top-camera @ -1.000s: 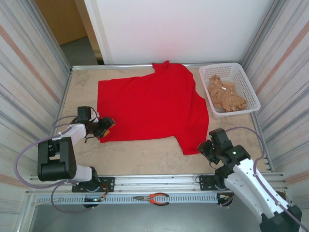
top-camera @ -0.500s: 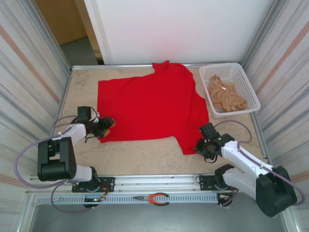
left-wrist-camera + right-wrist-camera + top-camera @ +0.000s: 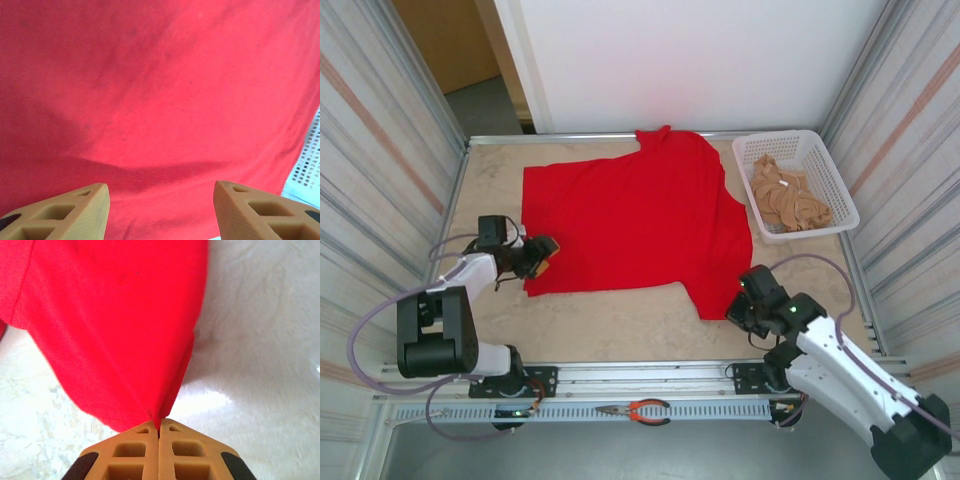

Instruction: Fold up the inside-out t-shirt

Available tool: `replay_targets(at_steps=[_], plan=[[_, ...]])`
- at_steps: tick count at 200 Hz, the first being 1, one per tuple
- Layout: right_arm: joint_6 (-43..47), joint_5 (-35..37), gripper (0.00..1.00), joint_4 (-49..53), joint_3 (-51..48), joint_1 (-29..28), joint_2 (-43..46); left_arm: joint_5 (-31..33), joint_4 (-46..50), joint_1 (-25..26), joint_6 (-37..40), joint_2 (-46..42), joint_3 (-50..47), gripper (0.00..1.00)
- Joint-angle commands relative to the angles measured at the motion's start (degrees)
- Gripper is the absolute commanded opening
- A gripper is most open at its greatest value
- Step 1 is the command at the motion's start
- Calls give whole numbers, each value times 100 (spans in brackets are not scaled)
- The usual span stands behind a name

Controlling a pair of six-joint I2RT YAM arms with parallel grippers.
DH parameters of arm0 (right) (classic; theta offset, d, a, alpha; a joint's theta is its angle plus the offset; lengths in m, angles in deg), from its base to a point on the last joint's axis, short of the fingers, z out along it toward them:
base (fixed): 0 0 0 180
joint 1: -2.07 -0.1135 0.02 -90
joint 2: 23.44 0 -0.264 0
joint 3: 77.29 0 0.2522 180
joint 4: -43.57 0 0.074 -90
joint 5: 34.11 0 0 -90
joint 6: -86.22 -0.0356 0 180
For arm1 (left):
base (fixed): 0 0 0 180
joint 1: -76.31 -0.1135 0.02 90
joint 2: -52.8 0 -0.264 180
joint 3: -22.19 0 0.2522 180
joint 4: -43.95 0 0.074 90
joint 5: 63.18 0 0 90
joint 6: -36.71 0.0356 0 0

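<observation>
- Saw, from above, the inside-out t-shirt (image 3: pixel 630 220) spread flat just left of the white basket (image 3: pixel 748 148).
- Found, at its wrist, the right gripper (image 3: pixel 159 421) pinching the hem corner.
- Found the left gripper (image 3: pixel 160 194) spread wide, perhaps touching cloth.

Left gripper (image 3: pixel 546 254) sits at middle left, fingers spread apart, forearm lying low; right gripper (image 3: pixel 736 306) at lower right, fingers pressed together, pinching the inside-out t-shirt (image 3: pixel 630 220) corner

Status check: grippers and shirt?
Left gripper open at t-shirt near-left edge. Right gripper shut on its near-right corner. Shirt spread flat, unfolded. White basket far right, not obstructing.
</observation>
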State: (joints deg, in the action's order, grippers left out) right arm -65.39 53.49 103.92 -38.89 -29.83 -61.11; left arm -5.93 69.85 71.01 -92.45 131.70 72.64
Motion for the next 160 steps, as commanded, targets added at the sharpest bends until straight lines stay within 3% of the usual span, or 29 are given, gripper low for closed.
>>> replay_targets(at_steps=[1,16,28,55,81,103,160], plan=[[-594,8,0,884,-178,-65,550,-255,177,-121,-16,-241,243,57],[-847,-63,0,1008,-242,-79,898,-346,305,-242,-29,-440,288,57],[-935,-79,17,1105,-226,-84,1098,-370,467,-338,-5,-673,312,57],[-904,178,35,1294,111,-67,1273,-248,1104,-505,3,-1380,165,58],[-388,585,50,1305,543,65,861,-49,1480,-533,-230,-2164,-367,59],[261,581,57,1087,787,490,318,318,1875,-532,-454,-2719,-829,59],[1331,-706,61,99,550,1865,-439,1066,2472,-542,-716,-3482,-1348,60]])
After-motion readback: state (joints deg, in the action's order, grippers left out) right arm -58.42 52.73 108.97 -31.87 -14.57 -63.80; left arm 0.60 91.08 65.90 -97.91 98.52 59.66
